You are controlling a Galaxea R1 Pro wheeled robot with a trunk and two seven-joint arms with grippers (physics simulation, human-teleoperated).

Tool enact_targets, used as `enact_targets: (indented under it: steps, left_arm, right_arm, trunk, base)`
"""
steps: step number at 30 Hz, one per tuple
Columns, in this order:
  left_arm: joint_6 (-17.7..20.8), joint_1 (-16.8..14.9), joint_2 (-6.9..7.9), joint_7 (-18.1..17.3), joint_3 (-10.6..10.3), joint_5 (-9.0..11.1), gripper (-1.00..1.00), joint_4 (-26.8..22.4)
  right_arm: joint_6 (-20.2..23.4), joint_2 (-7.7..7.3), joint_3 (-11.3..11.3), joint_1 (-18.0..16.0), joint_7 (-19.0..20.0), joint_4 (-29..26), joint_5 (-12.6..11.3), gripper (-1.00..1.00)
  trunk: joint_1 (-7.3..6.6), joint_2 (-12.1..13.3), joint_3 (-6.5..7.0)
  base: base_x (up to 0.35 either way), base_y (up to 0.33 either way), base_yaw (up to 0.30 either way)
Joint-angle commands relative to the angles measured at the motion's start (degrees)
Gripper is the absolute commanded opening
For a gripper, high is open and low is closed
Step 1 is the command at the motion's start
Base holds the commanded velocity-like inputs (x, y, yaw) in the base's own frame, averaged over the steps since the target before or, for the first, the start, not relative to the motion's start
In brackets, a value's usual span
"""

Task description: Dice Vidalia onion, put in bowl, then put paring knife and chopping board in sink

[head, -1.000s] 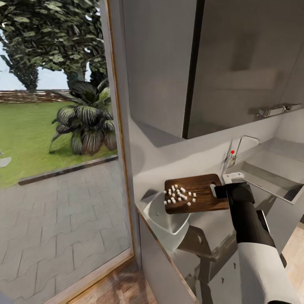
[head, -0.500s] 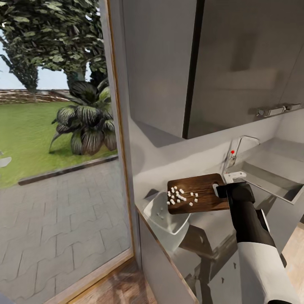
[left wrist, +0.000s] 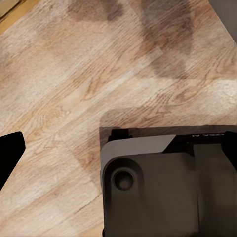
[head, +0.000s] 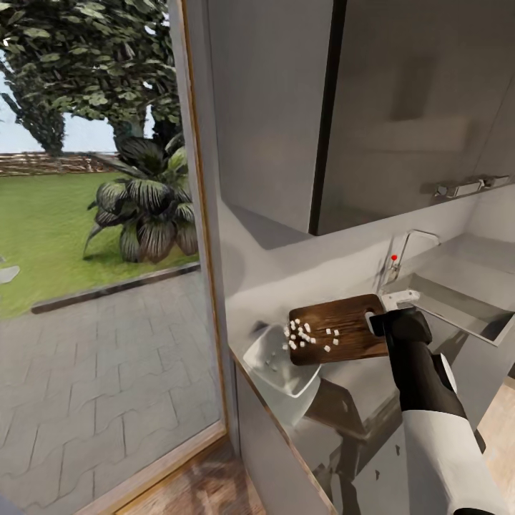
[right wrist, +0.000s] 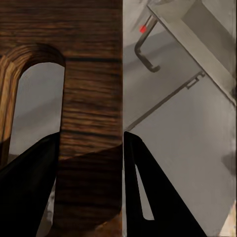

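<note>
In the head view my right gripper (head: 378,323) is shut on the handle end of the dark wooden chopping board (head: 343,322), holding it tilted above the countertop (head: 343,400). White diced onion (head: 306,336) lies bunched near the board's lower edge, over the white bowl (head: 266,349), which holds a few pieces. In the right wrist view the gripper (right wrist: 91,148) clamps the board (right wrist: 91,94) beside its slot hole. The sink (head: 465,306) and faucet (head: 405,252) are to the right. The paring knife is out of view. A dark fingertip (left wrist: 10,153) of my left gripper hangs over the wood floor.
A glass door with a wooden frame (head: 204,236) stands left of the counter, with a garden behind it. Wall cabinets (head: 372,107) hang above the worktop. The left wrist view shows the robot's grey base (left wrist: 168,187) on the plank floor (left wrist: 89,74).
The board has shifted slightly right and tipped more. The diced onion has slid toward the bowl-side edge, and a few pieces have dropped into the bowl.
</note>
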Motion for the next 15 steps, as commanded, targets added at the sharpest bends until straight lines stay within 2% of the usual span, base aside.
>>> enact_targets:
  steps: [1, 13, 15]
  left_arm:
    - [-0.43, -0.12, -0.03, 0.24, -0.48, 0.10, 1.00, 0.27]
    - [-0.43, -0.11, 0.03, 0.22, -0.47, 0.10, 1.00, 0.27]
    - [-0.43, -0.12, 0.05, 0.24, -0.47, 0.10, 1.00, 0.27]
  right_arm:
    - [0.19, 0.05, -0.07, -0.07, 0.59, -0.06, 0.33, -1.00]
    - [0.19, 0.37, 0.14, -0.49, 0.59, -0.13, 0.97, -1.00]
    - [0.19, 0.53, 1.44, -0.50, 0.59, -0.13, 1.01, -1.00]
  trunk:
    - [0.04, -0.14, -0.13]
    - [0.04, -0.14, -0.13]
    - [0.04, -0.14, -0.13]
  base:
    - [0.000, 0.000, 0.000]
    - [0.000, 0.000, 0.000]
    - [0.000, 0.000, 0.000]
